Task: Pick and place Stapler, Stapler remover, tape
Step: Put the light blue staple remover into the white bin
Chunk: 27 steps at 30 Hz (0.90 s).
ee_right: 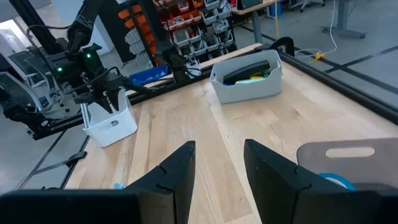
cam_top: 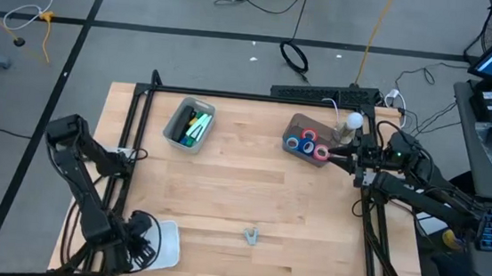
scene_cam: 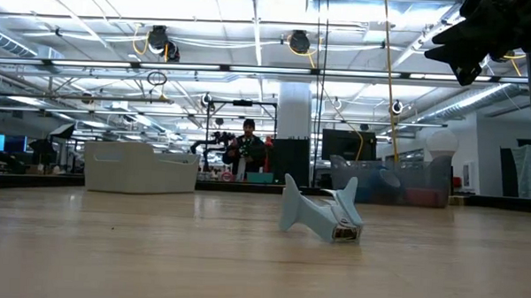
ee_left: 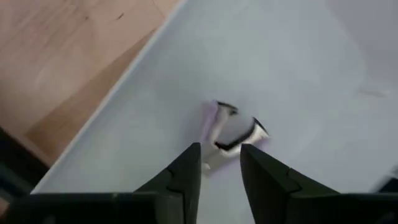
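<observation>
left gripper (ee_left: pixel 221 163): jaws slightly apart over white bin (ee_left: pixel 298 68), staple remover (ee_left: pixel 231 127) just beyond the tips | right gripper (ee_right: pixel 219 163): jaws apart, empty, tape rolls (cam_top: pixel 308 147) in grey bin (cam_top: pixel 294 124) alongside | second staple remover (cam_top: pixel 252 236) lying mid-table

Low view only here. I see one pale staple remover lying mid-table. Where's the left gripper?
Observer: The left gripper is down inside the white bin, at the left arm's corner of the table.
Operator: Holding anything?
Observer: It seems not. Its fingers stand apart, and a small pale item lies on the bin floor at their tips.
Operator: Right arm?
Observer: The right gripper is open and empty, beside the grey tray that holds the tape rolls.
</observation>
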{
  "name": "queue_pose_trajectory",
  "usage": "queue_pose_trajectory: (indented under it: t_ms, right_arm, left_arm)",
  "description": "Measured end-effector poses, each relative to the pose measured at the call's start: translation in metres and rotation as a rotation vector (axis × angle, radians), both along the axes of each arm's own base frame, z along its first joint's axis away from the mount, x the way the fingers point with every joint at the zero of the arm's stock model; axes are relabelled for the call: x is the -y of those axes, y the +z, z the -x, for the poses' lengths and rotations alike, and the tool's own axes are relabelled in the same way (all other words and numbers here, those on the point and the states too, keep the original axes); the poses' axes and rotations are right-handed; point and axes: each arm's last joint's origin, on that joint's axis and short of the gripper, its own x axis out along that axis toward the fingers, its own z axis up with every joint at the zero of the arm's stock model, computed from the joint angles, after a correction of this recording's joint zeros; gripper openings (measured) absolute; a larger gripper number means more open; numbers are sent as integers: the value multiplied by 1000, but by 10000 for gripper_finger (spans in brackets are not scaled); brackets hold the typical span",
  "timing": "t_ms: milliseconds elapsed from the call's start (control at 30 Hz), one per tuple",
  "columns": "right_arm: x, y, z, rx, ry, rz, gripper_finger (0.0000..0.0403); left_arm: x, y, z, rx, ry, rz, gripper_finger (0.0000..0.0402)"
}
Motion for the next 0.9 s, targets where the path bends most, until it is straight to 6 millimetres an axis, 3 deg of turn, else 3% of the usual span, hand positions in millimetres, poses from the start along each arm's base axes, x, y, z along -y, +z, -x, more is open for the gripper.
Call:
queue_pose_trajectory:
  t_ms: [233,467,700,900]
  right_arm:
    - [0,3,-1,32,-1,11,130]
    - [0,5,-5,54,42,-225,130]
    - [-4,27,-27,216,272,-252,130]
    - [-16,28,-54,214,406,-324,130]
  left_arm:
    - [-15,39,6,108,57,129,111]
    - [-37,76,10,372,103,181,108]
    - [-64,106,9,894,104,-113,108]
    - [-81,118,14,1046,78,-331,108]
